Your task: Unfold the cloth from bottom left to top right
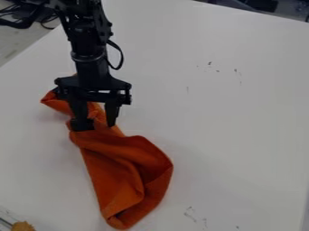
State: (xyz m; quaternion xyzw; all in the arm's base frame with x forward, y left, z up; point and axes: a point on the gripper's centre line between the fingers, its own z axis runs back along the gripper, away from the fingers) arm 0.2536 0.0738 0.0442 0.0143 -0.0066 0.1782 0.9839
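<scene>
- Nearest me, low on the left of my view, I see a fuzzy golden-brown lump [23, 226], with a thin, rod-like piece [5, 223] beside it; I cannot tell what either is.
- Small dark scuffs [190, 214] mark the white, smooth-topped desk [241, 135] on the near side, toward its right edge.
- The cloth, a crumpled orange fabric piece [109, 158], lies on the desk on the side toward its left edge, well apart from the right edge. Its near part is the broad one, with a rounded bulge on the right, a deep crease down the middle and a turned-over, narrow near end.
- Farther up, the cloth narrows under my gripper [96, 125], and its far part slants away toward the desk's left edge.
- My black two-finger gripper points down over that narrow stretch. The jaws stand moderately open, with orange fabric showing between them; I cannot tell whether either tip presses on it, but they are not closed on a fold.
- More dark scuffs [236, 71] lie on the far side, nearer the desk's far edge.
- The black arm [91, 49] comes in over the far left part of the desk, and dark cables [48, 19] lie beyond the left edge.
</scene>
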